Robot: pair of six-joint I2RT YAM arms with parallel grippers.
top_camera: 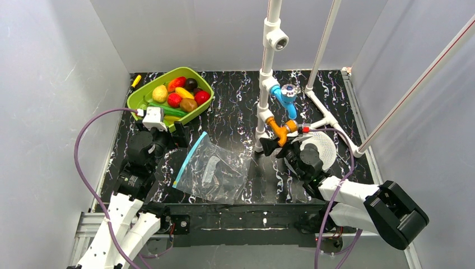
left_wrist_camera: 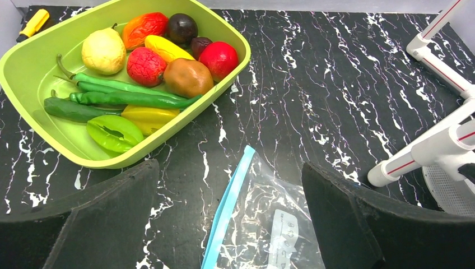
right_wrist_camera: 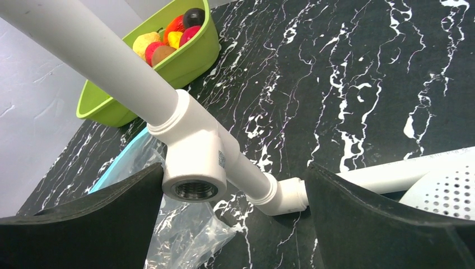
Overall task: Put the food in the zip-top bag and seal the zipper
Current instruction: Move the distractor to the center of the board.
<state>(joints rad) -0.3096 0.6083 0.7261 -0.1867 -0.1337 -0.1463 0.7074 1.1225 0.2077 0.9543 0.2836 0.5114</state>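
Observation:
The food (left_wrist_camera: 187, 77) is a heap of glossy toy fruits and vegetables, red, yellow, brown, dark purple and long green, lying in a lime-green tray (top_camera: 197, 110) at the back left. The clear zip-top bag (top_camera: 218, 174) lies flat at the table's middle front, nothing visible inside it. Its light blue zipper (top_camera: 190, 159) runs along the left edge. My left gripper (top_camera: 178, 136) hovers open just short of the tray, with the zipper (left_wrist_camera: 227, 207) showing between its fingers. My right gripper (top_camera: 278, 150) is open beside the white pipe's foot, right of the bag (right_wrist_camera: 185, 235).
A white pipe frame (top_camera: 266, 84) rises from the table's middle, with a blue valve (top_camera: 287, 95) and an orange fitting (top_camera: 280, 130). Its tee (right_wrist_camera: 196, 162) sits close in front of the right fingers. A white perforated disc (top_camera: 327, 147) lies at right. A yellow screwdriver (top_camera: 136, 80) lies behind the tray.

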